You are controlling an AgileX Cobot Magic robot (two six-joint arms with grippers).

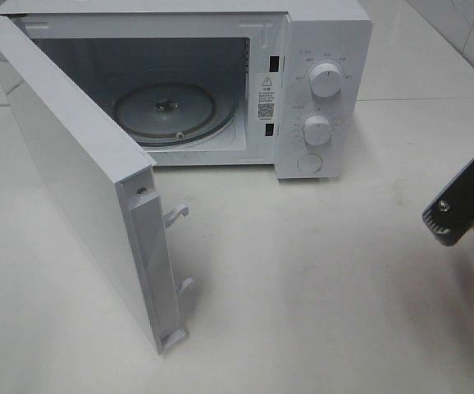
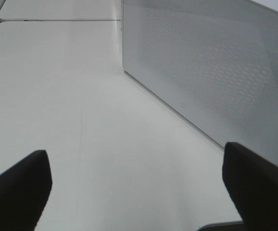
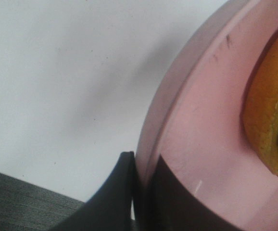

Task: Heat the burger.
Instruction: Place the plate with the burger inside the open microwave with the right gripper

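In the right wrist view the burger (image 3: pixel 273 120) shows only as a golden-brown bun edge on a round pink plate (image 3: pixel 201 144). My right gripper (image 3: pixel 146 192) is shut on the plate's rim, one finger above it and one below. In the exterior high view the right gripper (image 1: pixel 460 215) sits at the far right edge, in front and to the right of the microwave; plate and burger are almost wholly cut off there. My left gripper (image 2: pixel 139 192) is open and empty above the table, and it is out of the exterior high view.
The white microwave (image 1: pixel 323 90) stands at the back with its door (image 1: pixel 73 164) swung wide open to the left. Its glass turntable (image 1: pixel 165 111) is bare. The door's perforated outer face (image 2: pixel 211 72) stands close to the left gripper. White table (image 1: pixel 319 287) lies in front.
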